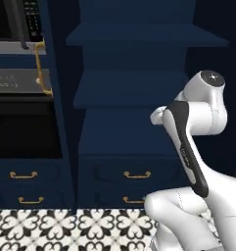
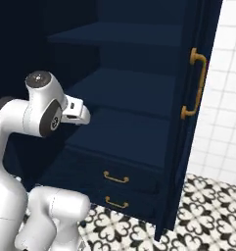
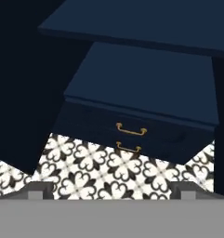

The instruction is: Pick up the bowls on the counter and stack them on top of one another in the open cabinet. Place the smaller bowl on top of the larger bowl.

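Observation:
The open cabinet (image 1: 129, 88) stands straight ahead, tall and dark navy, and its flat shelves (image 2: 124, 88) are bare. Its door (image 2: 198, 147) hangs open to the right with a curved brass handle (image 2: 197, 83). In the hand view my gripper (image 3: 112, 190) points down at the lowest shelf (image 3: 146, 79), and its two grey fingertips (image 3: 39, 189) stand wide apart with nothing between them, so it is open. My white arm (image 1: 188, 142) is folded in front of the cabinet. The bowls and the counter are out of view.
Two navy drawers with small brass pulls (image 1: 137, 174) sit under the shelves. A built-in oven and microwave (image 1: 16, 29) stand to the left. Black-and-white patterned floor tiles (image 1: 65, 230) lie below. A white tiled wall (image 2: 227, 98) is right of the door.

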Controlling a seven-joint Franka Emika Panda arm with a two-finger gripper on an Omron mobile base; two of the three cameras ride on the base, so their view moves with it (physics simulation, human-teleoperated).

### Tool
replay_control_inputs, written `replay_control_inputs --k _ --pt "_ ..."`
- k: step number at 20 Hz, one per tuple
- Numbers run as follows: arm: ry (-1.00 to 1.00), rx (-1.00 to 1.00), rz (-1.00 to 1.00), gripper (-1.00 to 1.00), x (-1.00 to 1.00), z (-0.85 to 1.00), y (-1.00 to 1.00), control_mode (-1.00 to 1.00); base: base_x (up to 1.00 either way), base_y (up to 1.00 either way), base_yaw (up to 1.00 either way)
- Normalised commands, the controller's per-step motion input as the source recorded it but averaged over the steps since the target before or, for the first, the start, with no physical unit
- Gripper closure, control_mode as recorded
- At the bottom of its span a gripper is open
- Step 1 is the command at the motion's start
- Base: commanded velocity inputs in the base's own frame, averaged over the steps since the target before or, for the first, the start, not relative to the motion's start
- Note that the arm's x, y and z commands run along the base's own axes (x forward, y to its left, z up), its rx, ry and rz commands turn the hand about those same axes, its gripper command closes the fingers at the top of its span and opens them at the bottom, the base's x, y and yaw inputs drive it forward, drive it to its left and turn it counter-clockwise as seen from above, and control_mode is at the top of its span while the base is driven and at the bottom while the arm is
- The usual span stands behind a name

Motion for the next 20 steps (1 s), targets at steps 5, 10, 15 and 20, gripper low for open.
replay_control_inputs --k 5,10,15,20 --pt "0.0 0.0 0.0 -1.0 0.0 0.0 0.0 1.0 -0.45 0.26 0.8" --pt "0.0 0.0 0.0 -1.0 0.0 0.0 0.0 1.0 -0.15 0.09 0.95" --pt "0.0 0.0 0.0 -1.0 0.0 0.0 0.0 1.0 -0.01 0.05 1.0" --pt "0.0 0.0 0.0 -1.0 0.0 0.0 0.0 1.0 0.0 0.15 0.98"
